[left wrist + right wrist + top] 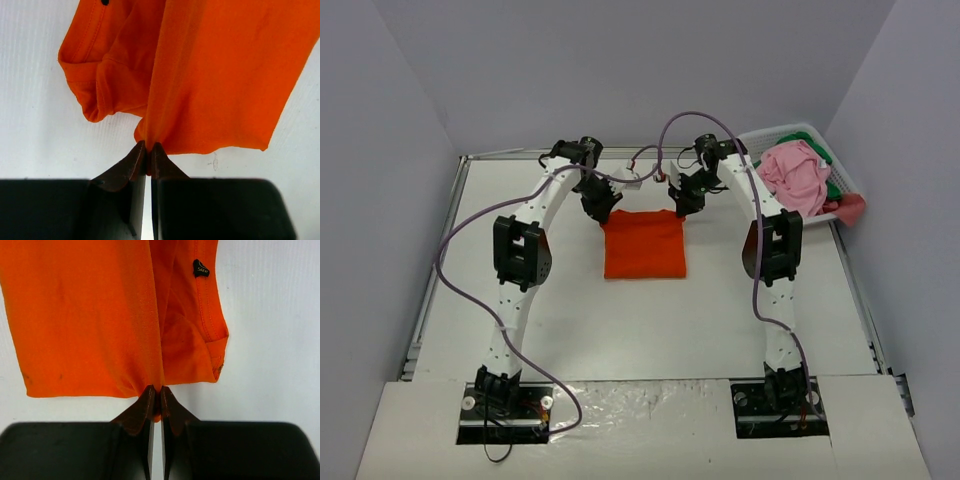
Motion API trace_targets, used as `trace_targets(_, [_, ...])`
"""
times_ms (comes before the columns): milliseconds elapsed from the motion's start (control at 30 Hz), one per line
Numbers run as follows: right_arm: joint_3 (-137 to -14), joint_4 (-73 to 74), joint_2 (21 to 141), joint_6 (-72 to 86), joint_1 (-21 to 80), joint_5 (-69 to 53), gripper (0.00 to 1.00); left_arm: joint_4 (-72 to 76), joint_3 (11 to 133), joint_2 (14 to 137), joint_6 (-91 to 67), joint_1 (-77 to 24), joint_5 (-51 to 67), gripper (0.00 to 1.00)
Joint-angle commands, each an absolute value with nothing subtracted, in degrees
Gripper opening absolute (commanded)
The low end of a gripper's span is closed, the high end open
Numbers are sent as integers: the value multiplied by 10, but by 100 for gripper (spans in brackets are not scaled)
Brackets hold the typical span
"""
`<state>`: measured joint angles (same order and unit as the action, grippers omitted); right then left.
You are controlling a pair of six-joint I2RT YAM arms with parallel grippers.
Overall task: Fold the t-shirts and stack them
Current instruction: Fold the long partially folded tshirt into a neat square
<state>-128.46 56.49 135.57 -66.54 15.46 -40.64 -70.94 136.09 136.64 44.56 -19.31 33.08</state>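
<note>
Orange t-shirt (643,245) lies to the left of the white basket (775,131) as a compact rectangle, with a sleeve tucked in at each side, so its folding looks well along but probably not done. The left gripper (148,150) and right gripper (157,392) each pinch its far edge, jaws closed on the cloth. The pink t-shirt (795,175) and green t-shirt (833,188) sit crumpled in the basket, not yet folded. No stack exists yet.

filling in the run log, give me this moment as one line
left tool: shut on orange t-shirt, far-left corner | right tool: shut on far-right corner | pink t-shirt: in white basket
</note>
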Motion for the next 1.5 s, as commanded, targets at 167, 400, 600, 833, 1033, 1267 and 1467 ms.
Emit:
trace_targets(167, [-1352, 584, 1411, -645, 137, -364, 0, -698, 1398, 1380, 488, -192, 298, 2])
trace_targets(400, [-1357, 561, 1437, -639, 136, -365, 0, -667, 1407, 1406, 483, -188, 274, 2])
trace_targets(600, [-1369, 521, 1462, -615, 136, -361, 0, -633, 1407, 1423, 475, -188, 257, 2])
trace_targets(833, [-1384, 508, 1491, -607, 137, -349, 0, -607, 1407, 1438, 468, -188, 246, 3])
trace_targets(1033, [-1382, 495, 1499, -597, 137, -330, 4, -591, 1409, 1442, 456, -188, 243, 8])
trace_targets(1267, [-1369, 406, 1471, -512, 137, -287, 52, -569, 1416, 1415, 423, -188, 228, 26])
trace_targets(1467, [-1339, 267, 1412, -427, 141, -201, 60, -505, 1380, 1346, 358, -188, 194, 28])
